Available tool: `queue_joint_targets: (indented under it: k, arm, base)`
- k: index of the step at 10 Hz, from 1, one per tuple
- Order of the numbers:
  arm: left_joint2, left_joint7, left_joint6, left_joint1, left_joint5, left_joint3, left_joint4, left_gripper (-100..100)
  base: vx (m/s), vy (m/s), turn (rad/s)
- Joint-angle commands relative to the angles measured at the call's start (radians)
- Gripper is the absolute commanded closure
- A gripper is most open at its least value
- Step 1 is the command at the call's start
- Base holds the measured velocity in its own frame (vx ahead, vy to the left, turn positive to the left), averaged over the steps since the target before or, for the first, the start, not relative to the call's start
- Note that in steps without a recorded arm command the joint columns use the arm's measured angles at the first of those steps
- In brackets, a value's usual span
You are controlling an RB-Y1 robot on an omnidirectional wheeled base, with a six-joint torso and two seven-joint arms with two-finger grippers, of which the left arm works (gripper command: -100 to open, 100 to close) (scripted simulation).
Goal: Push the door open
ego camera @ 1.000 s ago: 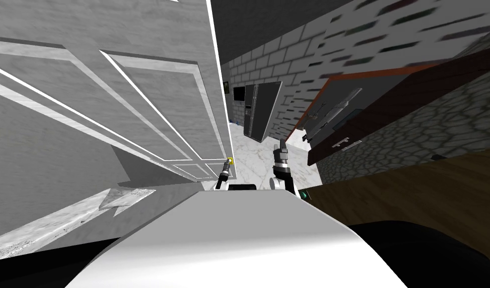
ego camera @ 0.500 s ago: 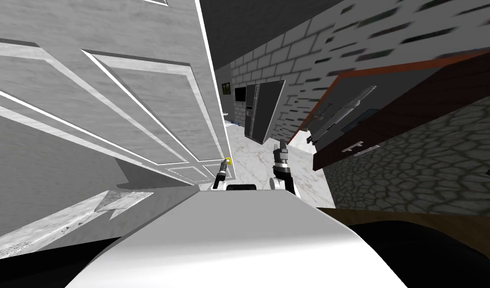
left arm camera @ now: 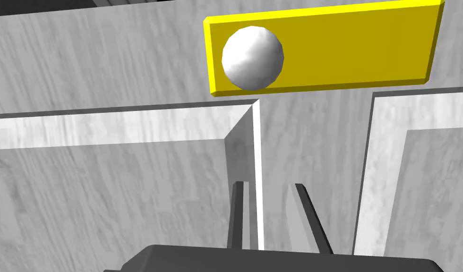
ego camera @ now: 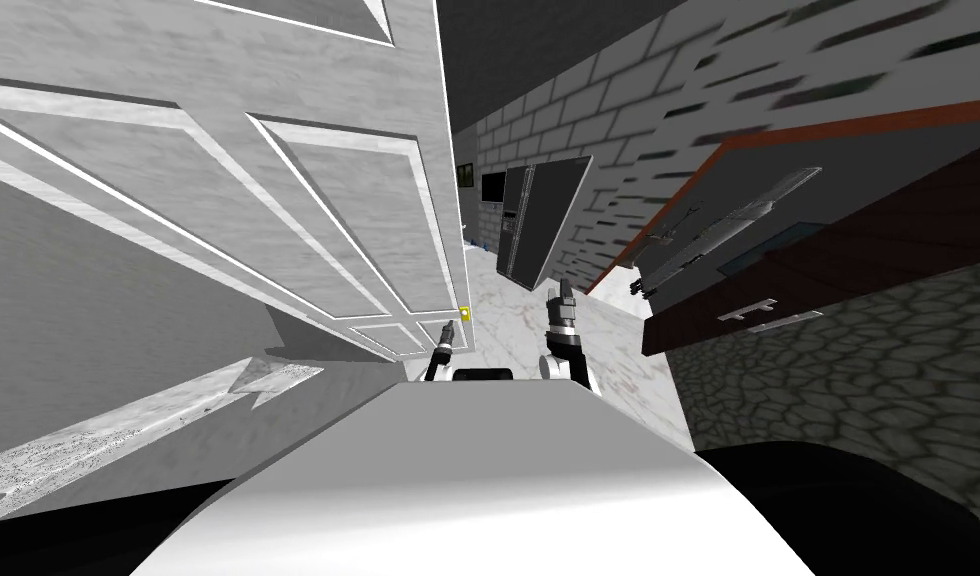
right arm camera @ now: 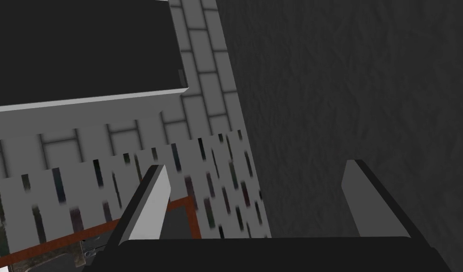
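Left end effector (left arm camera: pixel 269 185), fingers close together, before pale panelled door (left arm camera: pixel 107 198), white knob (left arm camera: pixel 252 57) on yellow plate (left arm camera: pixel 358 47)

Door (left arm camera: pixel 107 198) — pale grained wood, matt

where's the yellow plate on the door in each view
Head view: yellow plate at the door's free edge, just beyond the left gripper.
Left wrist view: the plate sits large past the left gripper, carrying a white knob.
Right wrist view: faces a brick wall instead.
Shared landmark: the left gripper, aimed at the door.
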Motion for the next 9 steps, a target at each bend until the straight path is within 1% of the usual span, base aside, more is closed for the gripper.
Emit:
queue_joint_targets:
  k: [1,3,4,7,9]
  arm:
    - [0.001,-0.024,-0.005,0.019,0.021,-0.044,-0.015,-100]
    - [-0.003,-0.053,-0.01,0.045,0.05,-0.104,-0.038,-100]
    - [-0.008,-0.069,-0.012,0.059,0.064,-0.134,-0.05,-100]
    - [-0.033,-0.11,-0.019,0.095,0.104,-0.217,-0.083,-100]
    - [-0.053,-0.131,-0.022,0.114,0.124,-0.259,-0.1,-100]
  base:
    - [-0.05,0.036,0.214]
    - [-0.041,0.024,0.184]
    - [-0.035,0.015,0.192]
    - [-0.041,-0.004,0.185]
    - [-0.062,-0.036,0.138]
